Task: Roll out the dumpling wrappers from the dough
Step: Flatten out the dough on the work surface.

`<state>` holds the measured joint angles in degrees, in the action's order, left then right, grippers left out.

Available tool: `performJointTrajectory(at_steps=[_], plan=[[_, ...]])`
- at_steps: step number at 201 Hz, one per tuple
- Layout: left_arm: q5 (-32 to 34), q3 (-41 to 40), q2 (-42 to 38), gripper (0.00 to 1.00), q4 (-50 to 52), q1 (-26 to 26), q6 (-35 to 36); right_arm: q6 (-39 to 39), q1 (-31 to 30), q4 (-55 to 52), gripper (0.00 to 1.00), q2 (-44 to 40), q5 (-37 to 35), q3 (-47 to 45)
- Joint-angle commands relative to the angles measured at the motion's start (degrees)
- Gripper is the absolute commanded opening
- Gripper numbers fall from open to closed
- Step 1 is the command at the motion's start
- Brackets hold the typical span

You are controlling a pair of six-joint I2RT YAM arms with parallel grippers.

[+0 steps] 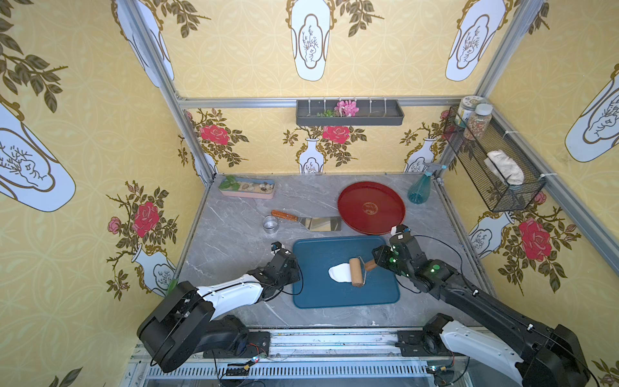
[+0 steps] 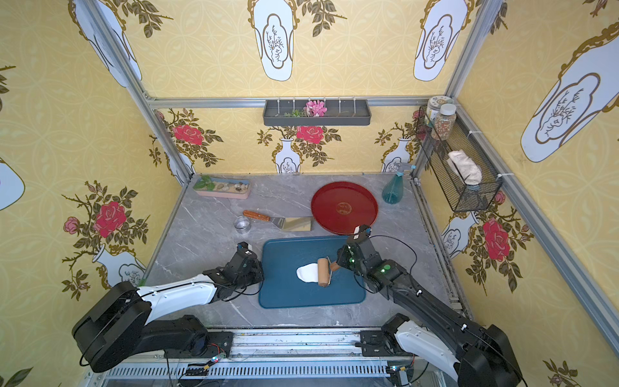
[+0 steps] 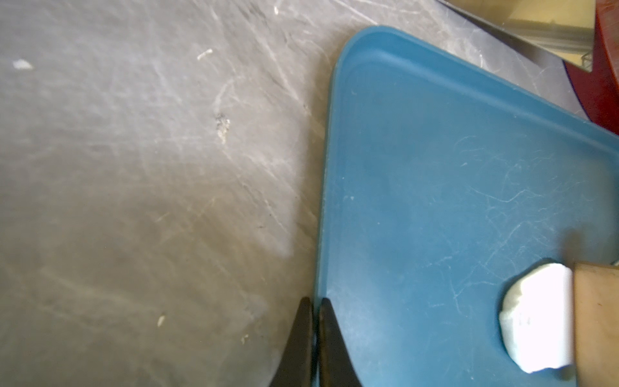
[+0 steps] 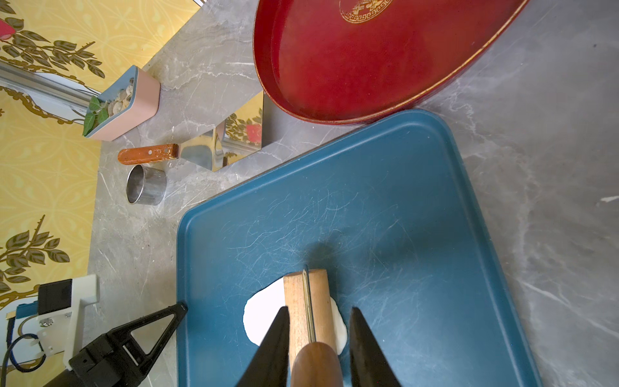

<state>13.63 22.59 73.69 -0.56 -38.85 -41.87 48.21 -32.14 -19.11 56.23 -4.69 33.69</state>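
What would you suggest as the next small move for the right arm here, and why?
Probably roll the roller across the dough toward the left gripper: the right gripper grips its handle, the barrel sits on the dough's right part, and white dough lies uncovered beyond it on the blue tray.

Black arms, white shells, green lights (thin black cables).

White dough — a flattened, uneven oval — lies flat just beneath and ahead of the jaws of the right gripper.
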Motion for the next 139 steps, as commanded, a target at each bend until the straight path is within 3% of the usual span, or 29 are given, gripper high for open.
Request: performJointTrajectory(at_steps=[1, 61, 105, 139], plan=[[5.2, -0.4, -0.2, 0.00, 2.4, 0.5, -2.5, -3.6, 0.1, -19.5, 0.00, -0.2, -4.1, -0.5], [4.4, -0.4, 0.2, 0.00, 1.9, 0.5, -2.2, -3.3, 0.1, -20.2, 0.00, -1.9, -4.1, -0.6], [3.4, -0.5, 0.1, 0.00, 1.4, 0.5, -1.4, -4.0, -0.5, -11.8, 0.00, -1.4, -0.4, -1.5], [1.7, -0.6, 0.7, 0.00, 0.4, 0.5, -0.8, -3.3, -5.5, -7.1, 0.00, 3.1, -2.7, 1.1]])
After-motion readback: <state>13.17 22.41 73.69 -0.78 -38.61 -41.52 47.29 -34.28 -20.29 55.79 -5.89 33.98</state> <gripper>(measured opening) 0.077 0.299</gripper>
